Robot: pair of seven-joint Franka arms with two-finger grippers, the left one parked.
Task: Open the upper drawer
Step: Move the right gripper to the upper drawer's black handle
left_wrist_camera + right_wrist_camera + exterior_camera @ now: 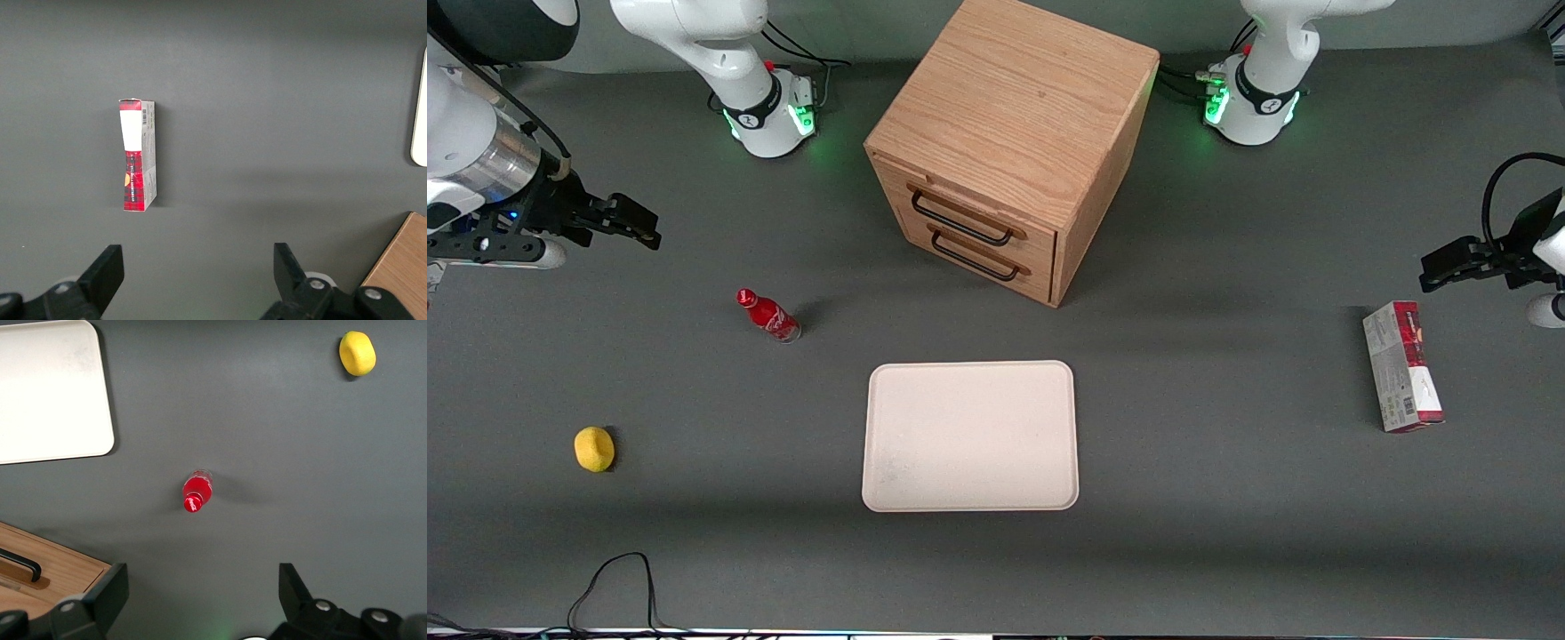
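Grey tabletop (1227, 533) | gripper (639, 224) wide open, holding nothing, well apart from shut upper drawer (969, 213)

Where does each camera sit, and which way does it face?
Front view: high in front of the table, looking down at the cabinet, tray and both arms; the gripper hangs open toward the working arm's end.
Right wrist view: on the working arm, facing down over its open gripper at the bottle, lemon and tray.
Left wrist view: on the parked arm, facing down at the box.
Shared: both wrist views catch a cabinet corner and the tray. The upper drawer is shut.
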